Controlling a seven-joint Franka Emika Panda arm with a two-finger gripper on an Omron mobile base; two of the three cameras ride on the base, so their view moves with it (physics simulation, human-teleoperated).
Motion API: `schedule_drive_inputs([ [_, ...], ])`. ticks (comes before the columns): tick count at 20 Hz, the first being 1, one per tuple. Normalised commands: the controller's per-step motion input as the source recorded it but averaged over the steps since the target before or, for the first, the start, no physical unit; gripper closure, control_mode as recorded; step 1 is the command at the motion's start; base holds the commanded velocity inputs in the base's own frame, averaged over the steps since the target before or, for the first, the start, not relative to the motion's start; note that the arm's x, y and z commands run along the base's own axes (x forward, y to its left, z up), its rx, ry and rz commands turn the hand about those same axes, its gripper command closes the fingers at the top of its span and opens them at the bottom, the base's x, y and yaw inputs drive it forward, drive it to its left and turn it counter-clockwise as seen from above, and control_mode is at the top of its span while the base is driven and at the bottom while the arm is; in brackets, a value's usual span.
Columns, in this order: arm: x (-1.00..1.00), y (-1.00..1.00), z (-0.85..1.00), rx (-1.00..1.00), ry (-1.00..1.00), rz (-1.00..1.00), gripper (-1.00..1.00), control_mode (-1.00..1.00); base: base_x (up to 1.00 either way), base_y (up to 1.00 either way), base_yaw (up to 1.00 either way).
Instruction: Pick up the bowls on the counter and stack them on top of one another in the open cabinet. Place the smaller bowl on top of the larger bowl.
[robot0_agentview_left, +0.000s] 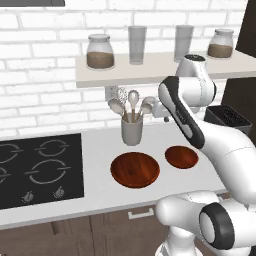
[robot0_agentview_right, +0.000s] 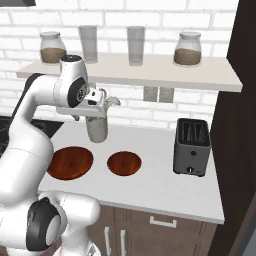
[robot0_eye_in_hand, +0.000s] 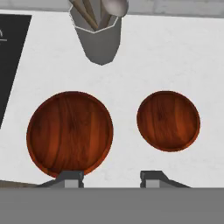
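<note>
Both reddish-brown bowls sit side by side on the light-grey counter (robot0_agentview_left: 97, 150). The larger bowl (robot0_agentview_left: 135, 170) (robot0_agentview_right: 70, 162) (robot0_eye_in_hand: 70, 133) is on the left and the smaller bowl (robot0_agentview_left: 181, 156) (robot0_agentview_right: 124, 163) (robot0_eye_in_hand: 168, 120) on the right, a small gap between them. My gripper (robot0_eye_in_hand: 111, 178) (robot0_agentview_right: 98, 114) hangs well above the counter, pointing down, over the front edge of the gap between the bowls. Its fingers stand apart with nothing between them. The open cabinet (robot0_agentview_left: 150, 67) (robot0_agentview_right: 150, 70), a pale-beige shelf board, runs along the brick wall above.
A grey utensil cup (robot0_agentview_left: 132, 130) (robot0_eye_in_hand: 100, 39) with spoons stands just behind the bowls. The shelf holds two jars (robot0_agentview_left: 100, 51) and two glasses (robot0_agentview_left: 137, 45). A black cooktop (robot0_agentview_left: 40, 170) lies to the left, a toaster (robot0_agentview_right: 191, 146) to the right.
</note>
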Motion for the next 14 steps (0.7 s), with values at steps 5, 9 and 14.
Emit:
schedule_drive_inputs([
  [5, -0.06, -0.2, -0.32, -0.05, 0.01, 0.0, -1.0, -1.0, 0.0, 0.0, 0.0],
  [9, 0.37, -0.61, -1.0, -0.27, 0.21, 0.01, -1.0, -1.0, 0.0, 0.0, 0.0],
  [14, 0.3, -0.53, -0.93, -0.17, 0.17, 0.08, -1.0, -1.0, 0.0, 0.0, 0.0],
])
